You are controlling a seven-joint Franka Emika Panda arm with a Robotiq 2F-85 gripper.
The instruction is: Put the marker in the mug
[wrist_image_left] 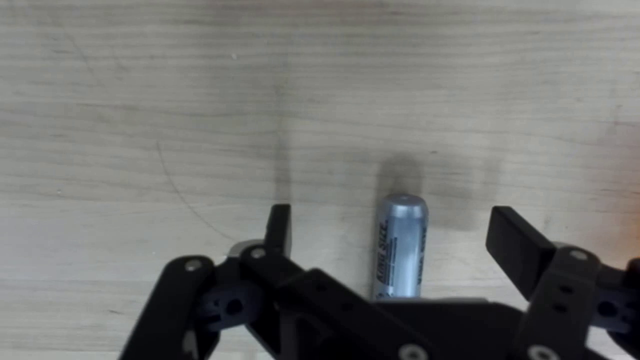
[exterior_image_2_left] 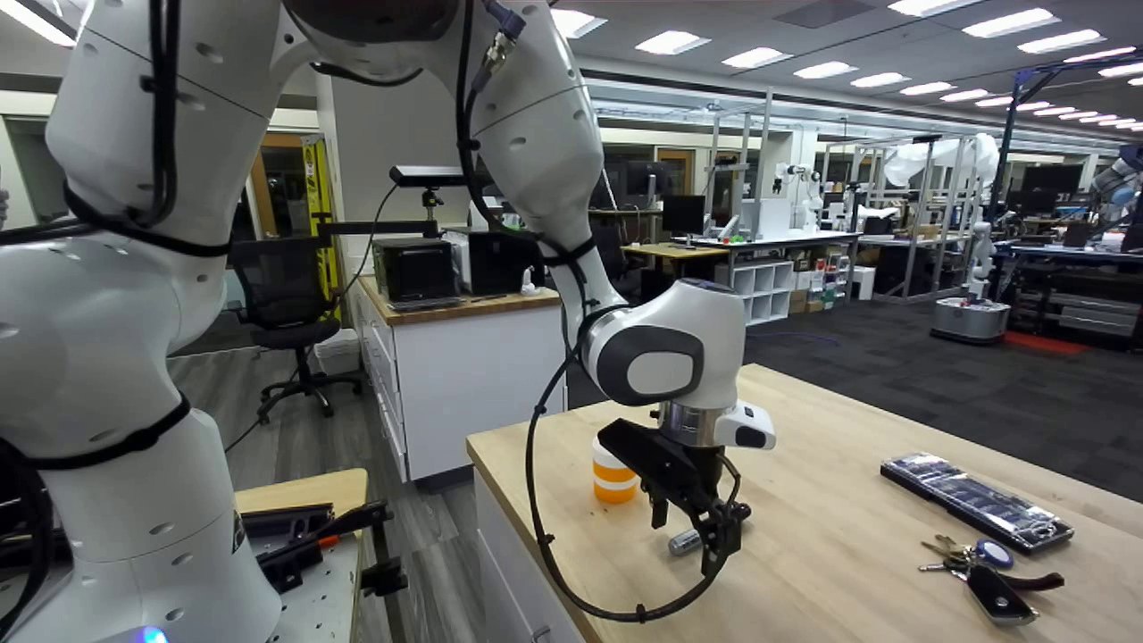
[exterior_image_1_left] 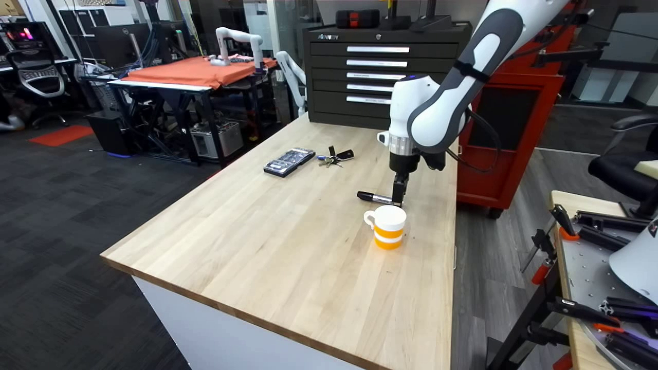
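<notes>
One marker (wrist_image_left: pixel 401 250), one mug (exterior_image_1_left: pixel 389 226), one key bunch (exterior_image_1_left: pixel 334 158), one flat case (exterior_image_1_left: pixel 289 162) on the table (exterior_image_1_left: pixel 257 246). Gripper (wrist_image_left: pixel 390 225) fingers apart, marker's grey end between, gap each side in wrist view. Marker lies near upright mug; black end hidden in wrist view, middle hidden in an exterior view, where mug is partly covered. Wide wood on mug's handle side, narrower strip to the opposite edge.
</notes>
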